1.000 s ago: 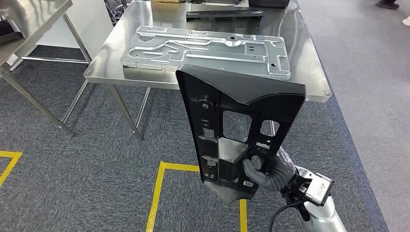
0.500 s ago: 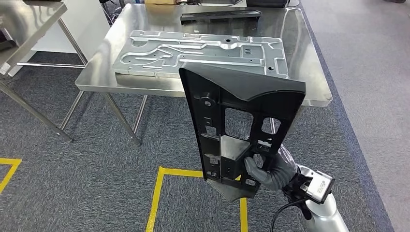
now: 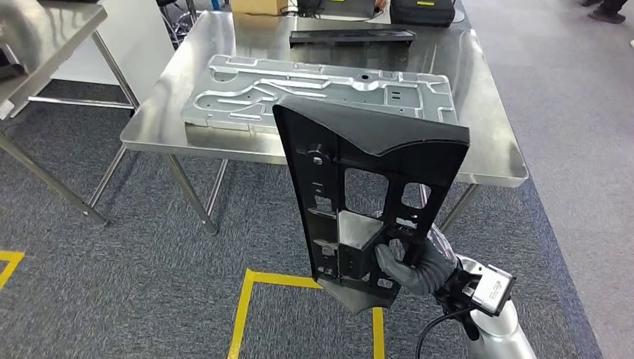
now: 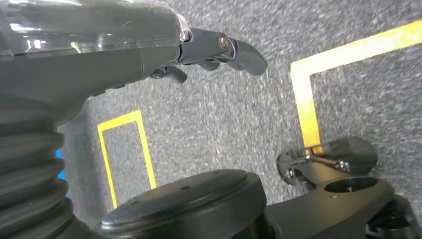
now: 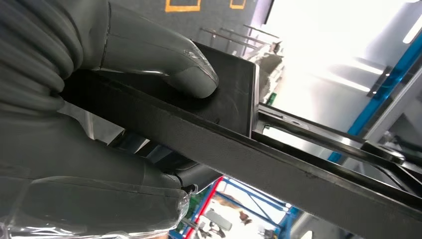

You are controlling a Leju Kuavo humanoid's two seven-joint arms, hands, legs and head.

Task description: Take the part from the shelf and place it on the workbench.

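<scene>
Closest in, the right hand [image 3: 413, 267] grips the black part [image 3: 370, 191] near its lower end, thumb pressed flat on one face and the other fingers wrapped behind the edge, as the right wrist view shows. The part stands nearly upright in the air, its broad top flaring out, still short of the workbench [image 3: 493, 142] and not touching it. The left hand [image 4: 149, 45] hangs over the grey carpet with nothing in it; its fingers look loosely curled, a little apart.

Over the last second the whole scene has slid only slightly and the bench sits at much the same angle, while the part keeps the same place in front of the robot. That reads as a slight shift of the robot's body rather than the arm moving. My guess is that the carry is almost over and only the setting down remains.

Farther off, a large grey metal plate [image 3: 321, 90] lies flat across the benchtop, leaving bare steel mainly at the right side. Behind it lies a black bar [image 3: 351, 34]. At the far edge stand a cardboard box [image 3: 258, 6] and a dark case [image 3: 422, 10]; I cannot tell what either holds.
</scene>
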